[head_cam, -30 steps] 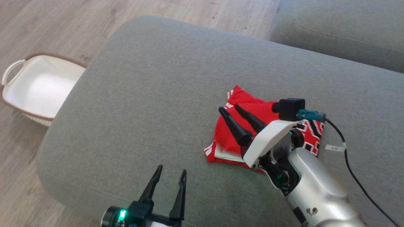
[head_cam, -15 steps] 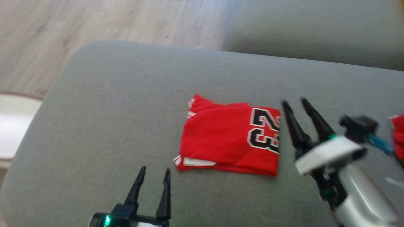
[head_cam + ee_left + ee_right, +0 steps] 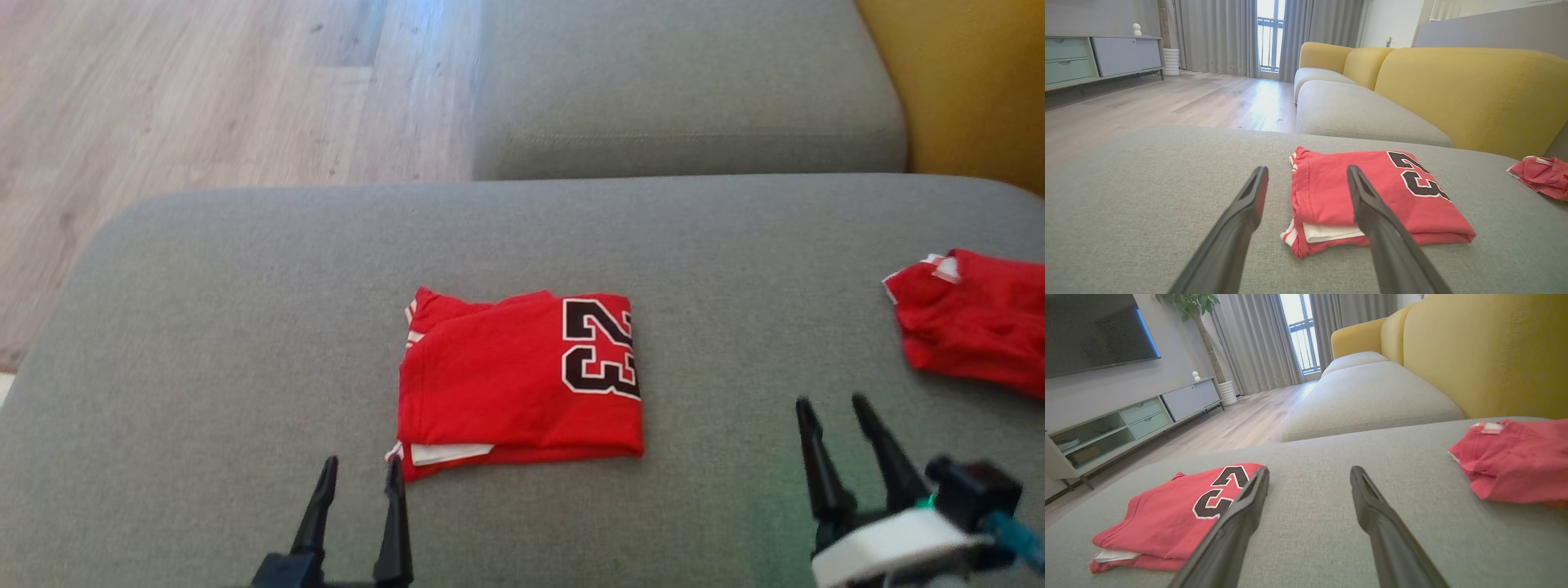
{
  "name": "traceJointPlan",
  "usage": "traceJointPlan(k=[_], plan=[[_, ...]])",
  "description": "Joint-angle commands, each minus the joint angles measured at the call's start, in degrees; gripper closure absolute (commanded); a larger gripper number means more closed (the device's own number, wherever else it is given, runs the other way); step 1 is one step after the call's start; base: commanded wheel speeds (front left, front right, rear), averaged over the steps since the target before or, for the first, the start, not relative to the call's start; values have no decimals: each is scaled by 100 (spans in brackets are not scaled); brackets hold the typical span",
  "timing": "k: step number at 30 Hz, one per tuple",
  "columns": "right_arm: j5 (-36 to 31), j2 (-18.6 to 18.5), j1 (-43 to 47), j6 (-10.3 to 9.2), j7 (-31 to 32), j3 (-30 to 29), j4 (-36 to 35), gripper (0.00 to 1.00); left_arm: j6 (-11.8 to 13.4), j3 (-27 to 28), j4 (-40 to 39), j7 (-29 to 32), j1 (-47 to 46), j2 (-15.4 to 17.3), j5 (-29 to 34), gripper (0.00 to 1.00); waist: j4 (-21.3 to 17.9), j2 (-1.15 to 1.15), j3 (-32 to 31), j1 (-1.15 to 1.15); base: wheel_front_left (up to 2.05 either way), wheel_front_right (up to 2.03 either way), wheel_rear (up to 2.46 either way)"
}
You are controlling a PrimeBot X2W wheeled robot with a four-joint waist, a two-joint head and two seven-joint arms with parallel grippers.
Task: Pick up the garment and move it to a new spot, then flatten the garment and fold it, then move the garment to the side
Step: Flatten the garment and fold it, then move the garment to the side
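At the far left, a pale wood-plank floor (image 3: 163,98) runs past the rounded edge of the broad grey fabric sofa cushion (image 3: 245,310) on which everything here lies. The left claw (image 3: 362,462) rises from the bottom edge at lower left. Its two dark fingers are parted, with nothing gripped between them. Its right fingertip sits right at the near-left corner of the garment, and I cannot tell whether it touches the cloth.

Just to the right, at the middle of the cushion, lies the folded red jersey with a black, white-edged number 23 (image 3: 506,384). It rests flat as a tidy, nearly square packet with the number on its right half. Striped white trim shows along its left edge, and a white inner layer peeps out at the near-left corner.

Further right, the right claw (image 3: 830,403) comes up from the lower right. Its fingers are spread wide and empty, over bare grey fabric, near the jersey's right edge but apart from it.

At the far right a second, crumpled red garment (image 3: 980,327) lies on the same cushion, cut off by the frame and well apart from the folded jersey.

Beyond the cushion sits another grey seat cushion (image 3: 686,82), with a yellow sofa back (image 3: 963,82) in the top right corner.
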Motion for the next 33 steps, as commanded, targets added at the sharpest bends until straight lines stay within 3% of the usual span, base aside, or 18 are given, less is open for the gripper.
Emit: traceJointPlan(k=[1, 11, 33], plan=[[-65, 5, -116, -4, -74, 46, -243, 0, 3, 270, -153, -71, -169, -42, 56, 0, -49, 0, -50, 1, 0, 0, 0], [-213, 323, 192, -4, -77, -12, -304, 0, -154, 457, -6, -71, 64, -184, 236, 0, -124, 0, -196, 1, 0, 0, 0], [-281, 382, 223, -4, -77, 16, -325, 0, -357, 665, 71, -71, 123, -294, 485, 0, 1, 0, -9, 1, 0, 0, 0]])
